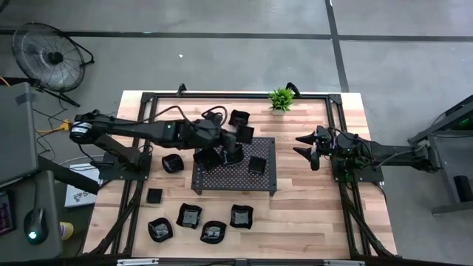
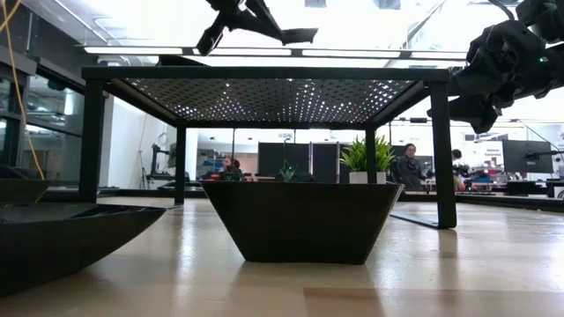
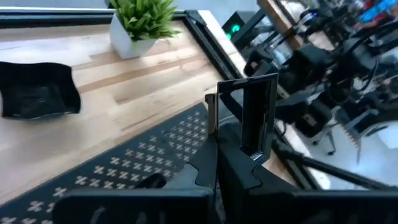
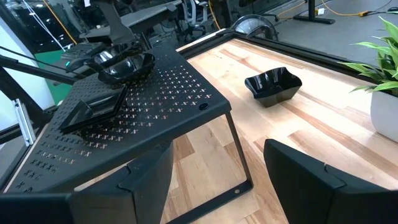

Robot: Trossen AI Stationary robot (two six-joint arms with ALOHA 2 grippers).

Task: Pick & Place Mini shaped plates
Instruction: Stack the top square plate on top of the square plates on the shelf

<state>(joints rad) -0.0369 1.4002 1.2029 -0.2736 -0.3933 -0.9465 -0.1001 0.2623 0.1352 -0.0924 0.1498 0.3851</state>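
Over the big dark tray (image 1: 222, 179) with holes, the left jaws (image 1: 230, 150) are squeezed tight on a small black plate (image 3: 252, 115). That plate is held by its edge, roughly flat. Several more shiny plates lie on the tray. Another plate (image 1: 239, 118) sits on the wooden surface (image 1: 310, 207) behind the tray, near the little green plant (image 1: 281, 99) in a white pot.

More black plates sit on the surface in front of the tray: (image 1: 191, 216), (image 1: 213, 232), (image 1: 241, 216), (image 1: 160, 228), a small square one (image 1: 154, 196), and one beside the tray (image 1: 172, 163).

The right jaws (image 1: 304, 146) hang wide apart with nothing in them, well off to the right of the tray.

No words or labels can be read on any of these things.
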